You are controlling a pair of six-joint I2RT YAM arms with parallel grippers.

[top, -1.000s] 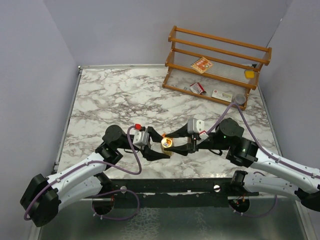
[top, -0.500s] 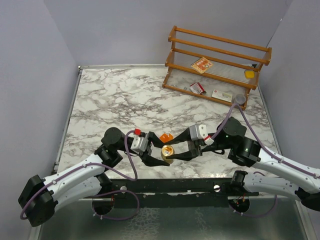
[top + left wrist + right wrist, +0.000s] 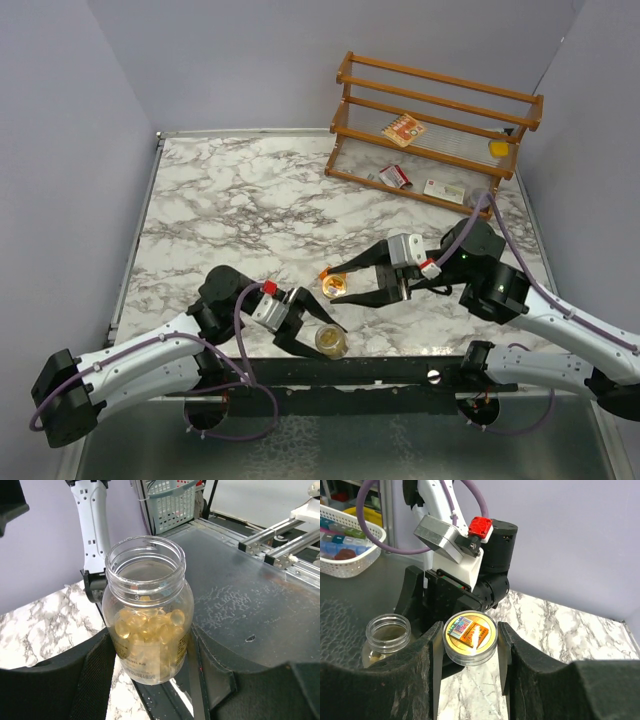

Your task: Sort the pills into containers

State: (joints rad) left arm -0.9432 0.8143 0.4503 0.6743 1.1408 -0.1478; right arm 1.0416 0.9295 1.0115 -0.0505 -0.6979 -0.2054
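My left gripper [image 3: 322,338] is shut on a small clear jar [image 3: 331,342] of tan-yellow softgel pills. The jar is upright and open-topped, at the table's front edge. In the left wrist view the jar [image 3: 148,630] sits between both fingers, over the black front rail. My right gripper [image 3: 336,285] is shut on the jar's round clear lid [image 3: 333,283], held above the marble behind the jar. In the right wrist view the lid [image 3: 470,636] shows a gold inside and an orange square label. The open jar [image 3: 387,635] stands lower left of it. A small orange box shows by the lid in the top view.
A wooden rack [image 3: 440,120] stands at the back right with red-and-white packets [image 3: 403,130] and a yellow item [image 3: 498,148]. A grey round tin [image 3: 481,198] sits by its right end. A white basket [image 3: 350,545] lies beyond the table's front.
The two grippers were together on the jar. The lid has come off in the right gripper. The left gripper has carried the open jar toward the front edge, away from the lid.
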